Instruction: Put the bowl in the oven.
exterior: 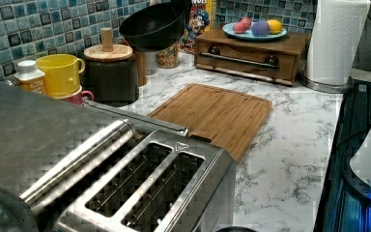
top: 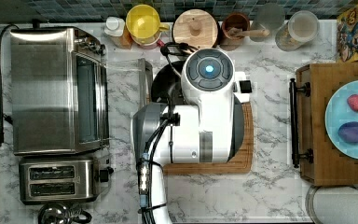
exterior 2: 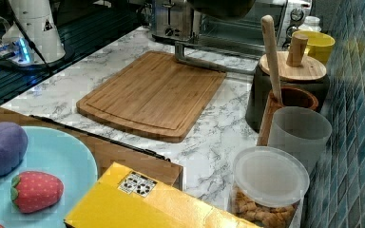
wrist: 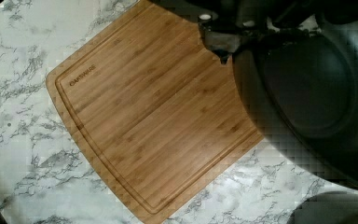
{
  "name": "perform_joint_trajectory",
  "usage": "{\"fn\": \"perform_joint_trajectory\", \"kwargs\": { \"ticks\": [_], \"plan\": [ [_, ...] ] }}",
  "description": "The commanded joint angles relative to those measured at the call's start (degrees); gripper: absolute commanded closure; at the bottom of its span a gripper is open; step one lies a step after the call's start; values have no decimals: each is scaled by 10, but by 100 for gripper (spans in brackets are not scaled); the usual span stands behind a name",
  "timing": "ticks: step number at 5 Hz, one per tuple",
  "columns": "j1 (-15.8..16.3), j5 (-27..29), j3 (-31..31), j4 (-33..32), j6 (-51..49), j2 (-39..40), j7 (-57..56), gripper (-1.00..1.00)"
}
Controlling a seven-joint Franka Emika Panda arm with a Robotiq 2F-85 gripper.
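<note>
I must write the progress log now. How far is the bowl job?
Done: the oven has its door open, and the bowl is lifted clear of the cutting board. In hand: the bowl hangs in the air, the jaws gripping its rim in the wrist view. Left: carrying it to the oven and setting it inside.

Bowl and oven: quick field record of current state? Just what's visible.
bowl: black bowl, lifted in the air above the counter, tilted in the left view
gripper: gripper at the bowl's rim
cutting board: wooden cutting board, bare, below the bowl
oven: oven, door open and lying flat toward the board
oven interior: no bowl seen inside
task status: bowl not yet in oven
</note>
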Motion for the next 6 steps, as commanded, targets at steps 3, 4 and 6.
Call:
{"fn": "perform_joint_trajectory", "kwargs": {
  "ticks": [3,4,6],
  "plan": [
    [30,49,47,-26,91,3,-183,100],
    [47,53,62,-30,114,17,-212,100],
    [48,22,92,6,114,65,-180,100]
  ]
}}
